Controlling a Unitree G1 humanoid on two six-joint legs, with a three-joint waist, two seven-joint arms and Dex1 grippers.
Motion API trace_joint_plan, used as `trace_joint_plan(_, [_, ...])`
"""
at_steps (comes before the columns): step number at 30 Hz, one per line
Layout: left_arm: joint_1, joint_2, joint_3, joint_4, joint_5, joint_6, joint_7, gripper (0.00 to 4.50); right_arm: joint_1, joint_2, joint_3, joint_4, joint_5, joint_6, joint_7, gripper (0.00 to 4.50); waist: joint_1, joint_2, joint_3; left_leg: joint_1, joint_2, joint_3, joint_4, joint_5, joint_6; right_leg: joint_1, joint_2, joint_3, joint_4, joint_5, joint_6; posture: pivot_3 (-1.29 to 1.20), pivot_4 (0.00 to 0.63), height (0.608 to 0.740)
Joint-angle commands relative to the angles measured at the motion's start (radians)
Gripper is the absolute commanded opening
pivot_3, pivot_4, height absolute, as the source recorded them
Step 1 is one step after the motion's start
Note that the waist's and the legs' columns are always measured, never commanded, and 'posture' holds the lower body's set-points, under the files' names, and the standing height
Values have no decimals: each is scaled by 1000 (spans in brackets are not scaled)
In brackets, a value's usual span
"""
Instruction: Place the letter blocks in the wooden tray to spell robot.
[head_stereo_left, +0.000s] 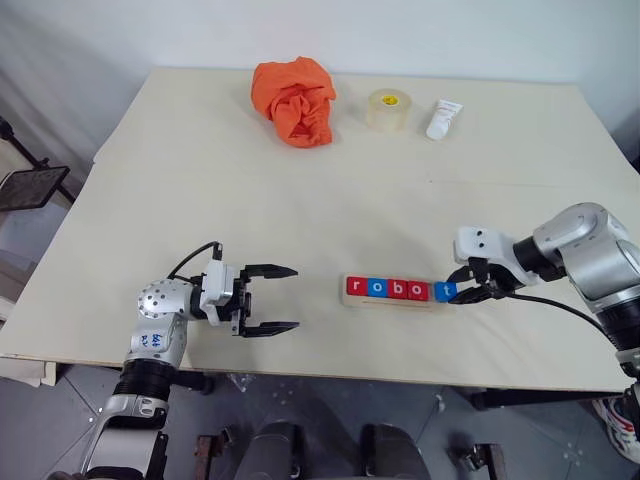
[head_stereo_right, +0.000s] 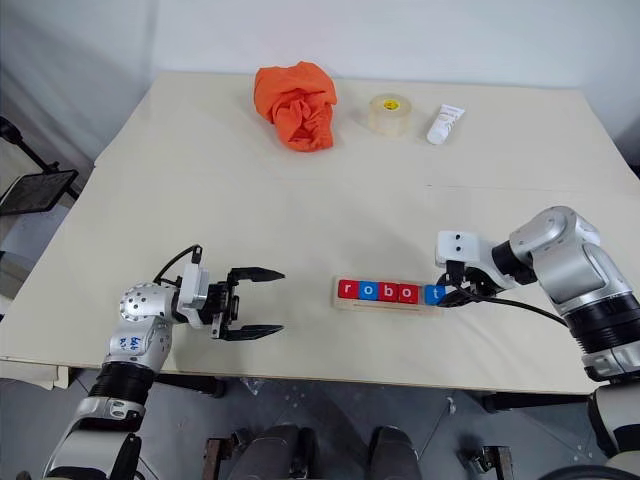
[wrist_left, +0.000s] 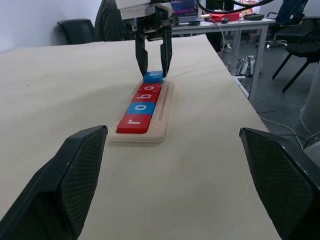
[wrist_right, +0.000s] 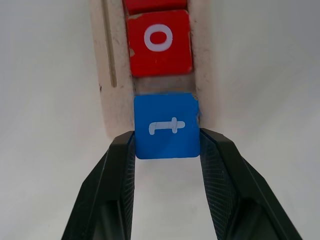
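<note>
On the table (head_stereo_left: 300, 200) near its front edge, the wooden tray (head_stereo_left: 392, 301) carries four letter blocks (head_stereo_left: 388, 289) reading r, o, b, o. Right gripper (wrist_right: 167, 145) clamps the blue t block (wrist_right: 166, 126) at the tray's right end, a gap separating it from the red o. Left gripper (head_stereo_left: 270, 299) hovers well apart, fingers spread, empty
</note>
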Motion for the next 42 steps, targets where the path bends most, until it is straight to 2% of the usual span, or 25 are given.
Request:
trace_joint_plan(1, [2,0,0,-38,0,-8,10,4500,-19,5,-4,-6,-16,-14,15,1463,-1,0,0,0,0,0,0,0,0,0,0,0,0,0,0,0,150,740])
trace_joint_plan(11, [-6,-2,-2,-28,3,-16,21,4500,-38,48,-4,-9,-30,3,5,1463,-2,0,0,0,0,0,0,0,0,0,0,0,0,0,0,0,150,740])
trace_joint_plan(13, [-9,-2,-3,-25,4,-18,20,4500,-37,46,-6,-10,-31,9,2,2240,-2,0,0,0,0,0,0,0,0,0,0,0,0,0,0,0,150,740])
trace_joint_plan(14, [-11,-2,-3,-22,5,-19,21,4500,-33,41,-9,-14,-28,8,4,2457,-2,0,0,0,0,0,0,0,0,0,0,0,0,0,0,0,150,740])
trace_joint_plan(20, [-36,-7,-8,10,8,-31,15,4500,-24,26,-47,-63,9,26,8,4471,-1,0,0,0,0,0,0,0,0,0,0,0,0,0,0,0,150,740])
trace_joint_plan(30, [-48,-15,-14,28,8,-40,14,4500,50,-8,-162,-113,93,12,-10,4471,0,0,0,0,0,0,0,0,0,0,0,0,0,0,0,0,150,740])
trace_joint_plan(34, [-43,-15,-15,25,7,-40,13,4500,100,-34,-181,-95,96,-16,-17,3609,-1,0,0,0,0,0,0,0,0,0,0,0,0,0,0,0,150,740])
trace_joint_plan(42, [-34,-11,-15,13,6,-39,13,4500,132,-22,-171,-50,85,-72,-40,800,-1,0,0,0,0,0,0,0,0,0,0,0,0,0,0,0,150,740])
